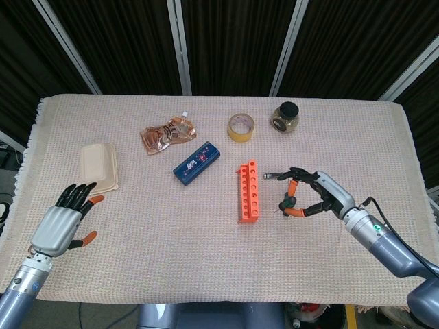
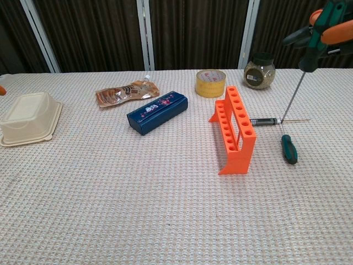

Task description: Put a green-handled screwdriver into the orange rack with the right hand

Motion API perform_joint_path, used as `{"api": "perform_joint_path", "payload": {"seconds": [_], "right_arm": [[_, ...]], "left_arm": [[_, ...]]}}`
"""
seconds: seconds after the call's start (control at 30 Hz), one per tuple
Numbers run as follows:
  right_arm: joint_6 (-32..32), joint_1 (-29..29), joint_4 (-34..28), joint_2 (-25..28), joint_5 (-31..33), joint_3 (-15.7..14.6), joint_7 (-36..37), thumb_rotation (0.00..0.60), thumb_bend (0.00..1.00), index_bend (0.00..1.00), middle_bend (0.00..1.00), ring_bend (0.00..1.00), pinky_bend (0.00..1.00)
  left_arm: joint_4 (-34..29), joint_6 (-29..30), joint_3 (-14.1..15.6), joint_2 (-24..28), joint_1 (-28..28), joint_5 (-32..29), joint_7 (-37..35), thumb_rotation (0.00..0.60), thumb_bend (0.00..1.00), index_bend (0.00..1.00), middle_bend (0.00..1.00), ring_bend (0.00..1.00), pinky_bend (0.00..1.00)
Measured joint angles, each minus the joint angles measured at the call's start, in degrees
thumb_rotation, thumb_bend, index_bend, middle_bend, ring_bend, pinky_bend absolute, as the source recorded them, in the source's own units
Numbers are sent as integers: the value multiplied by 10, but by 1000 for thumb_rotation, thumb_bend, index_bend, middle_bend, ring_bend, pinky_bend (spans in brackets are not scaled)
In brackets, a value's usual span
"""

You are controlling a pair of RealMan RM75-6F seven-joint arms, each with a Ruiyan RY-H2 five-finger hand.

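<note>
The orange rack [image 1: 248, 192] [image 2: 234, 130] stands upright mid-table, its holes facing up. My right hand [image 1: 312, 197] [image 2: 332, 25] hovers to the right of it and grips a green-handled screwdriver [image 1: 291, 199] [image 2: 313, 41] by the handle. The thin shaft [image 2: 291, 94] hangs down, slanted toward the rack, with its tip above the cloth. A second green-handled screwdriver [image 2: 289, 149] lies flat on the cloth right of the rack. My left hand [image 1: 64, 225] rests open near the front left edge, holding nothing.
A black-handled screwdriver [image 1: 278, 175] [image 2: 265, 121] lies just right of the rack. Behind are a yellow tape roll [image 1: 241, 127], a jar [image 1: 286, 116], a blue box [image 1: 197, 163], a snack pouch [image 1: 168, 132] and a beige container [image 1: 99, 168] at far left.
</note>
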Motion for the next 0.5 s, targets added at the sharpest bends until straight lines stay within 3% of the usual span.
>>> {"api": "perform_joint_path", "payload": {"seconds": [0.23, 0.5], "right_arm": [[51, 48, 35, 5, -73, -49, 136, 600, 190, 643, 249, 27, 87], [66, 126, 68, -7, -92, -106, 200, 600, 191, 638, 249, 27, 87]], "left_arm": [[1, -3, -2, -5, -1, -13, 4, 599, 239, 188, 0, 0, 0], [-5, 2, -13, 1, -6, -19, 2, 600, 238, 187, 0, 0, 0]]}}
